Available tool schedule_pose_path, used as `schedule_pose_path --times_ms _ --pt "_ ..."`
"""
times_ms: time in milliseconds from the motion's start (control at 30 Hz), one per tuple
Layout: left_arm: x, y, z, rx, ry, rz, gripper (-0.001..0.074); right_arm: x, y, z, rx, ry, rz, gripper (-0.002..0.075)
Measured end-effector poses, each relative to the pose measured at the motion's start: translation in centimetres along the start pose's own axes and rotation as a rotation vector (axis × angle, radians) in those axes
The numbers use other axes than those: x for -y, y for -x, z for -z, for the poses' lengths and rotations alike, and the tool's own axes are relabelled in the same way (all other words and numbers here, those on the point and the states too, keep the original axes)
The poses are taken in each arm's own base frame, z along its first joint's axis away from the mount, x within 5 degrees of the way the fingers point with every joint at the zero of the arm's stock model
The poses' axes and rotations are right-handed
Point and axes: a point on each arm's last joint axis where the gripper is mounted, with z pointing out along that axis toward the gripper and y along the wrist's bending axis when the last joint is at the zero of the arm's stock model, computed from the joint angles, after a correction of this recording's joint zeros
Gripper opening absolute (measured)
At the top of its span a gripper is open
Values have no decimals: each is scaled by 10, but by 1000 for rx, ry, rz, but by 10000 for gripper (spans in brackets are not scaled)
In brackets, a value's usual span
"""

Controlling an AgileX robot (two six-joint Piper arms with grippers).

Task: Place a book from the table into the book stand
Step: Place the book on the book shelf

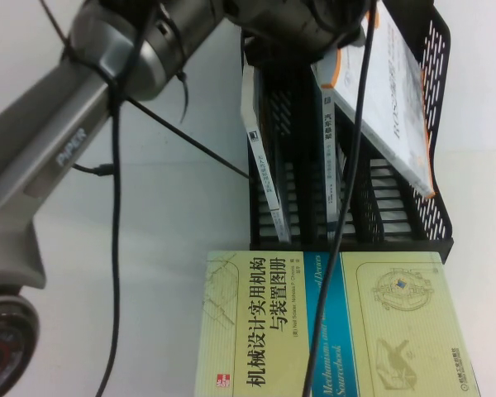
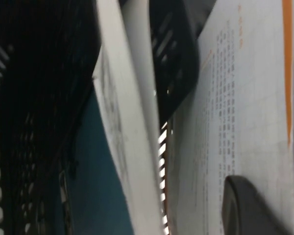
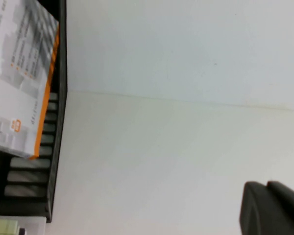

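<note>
The book (image 1: 386,99) leaned tilted in the book stand's (image 1: 434,217) rightmost slot, my left gripper (image 2: 245,205) clamped on it above the stand. My right gripper (image 3: 272,208) hovered over the bench (image 3: 176,156); its fingers I cannot tell.

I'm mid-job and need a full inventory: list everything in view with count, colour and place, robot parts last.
White-and-grey paperback book with orange edges: one, leaning tilted in the stand's right slot.
Black plastic book stand: one, three slots, far right of table.
Thin white books with dark spine labels: at least two, upright in the left and middle slots.
Yellow-green book with blue band: one, flat in front of the stand.
White table: one.
Left gripper: above the stand, gripping the paperback.
Right gripper: over bare table, right of the stand.
</note>
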Motion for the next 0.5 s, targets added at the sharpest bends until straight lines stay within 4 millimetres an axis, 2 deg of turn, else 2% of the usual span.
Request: schedule_pose_path --times_ms 167,500 --pt "-8 -12 -26 -26 39 -2 101 0 0 0 0 0 -33 -2" --pt "-16 -19 -46 -36 61 -5 101 0 0 0 4 1 -63 -2"
